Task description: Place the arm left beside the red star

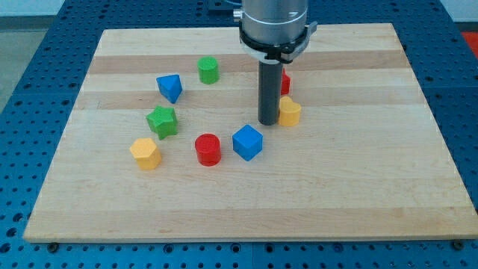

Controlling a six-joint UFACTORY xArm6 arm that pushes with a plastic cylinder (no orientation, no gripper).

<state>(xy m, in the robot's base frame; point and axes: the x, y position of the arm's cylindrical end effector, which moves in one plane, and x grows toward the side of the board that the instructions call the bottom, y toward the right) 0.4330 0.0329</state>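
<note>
My tip (268, 122) rests on the wooden board (358, 187); it is a plain rod with nothing to open or close, and it holds nothing. Just to its right in the view, touching or nearly so, sits the yellow block (290, 113). Just beyond the rod, up and to the view's right, a sliver of the red star (285, 82) shows, most of it hidden behind the rod. So the tip already stands on the star's left side, slightly nearer the view's bottom.

Farther out, below and left of the tip, lie the blue cube (247, 142) and the red cylinder (208, 149). Well to the left are the green star (162, 121), the yellow hexagonal block (145, 153), the blue block (170, 87) and the green cylinder (208, 70).

I judge the approach nearly finished. The next move probably calls for only a small shift toward the view's top, level with the star, without nudging the yellow block.
</note>
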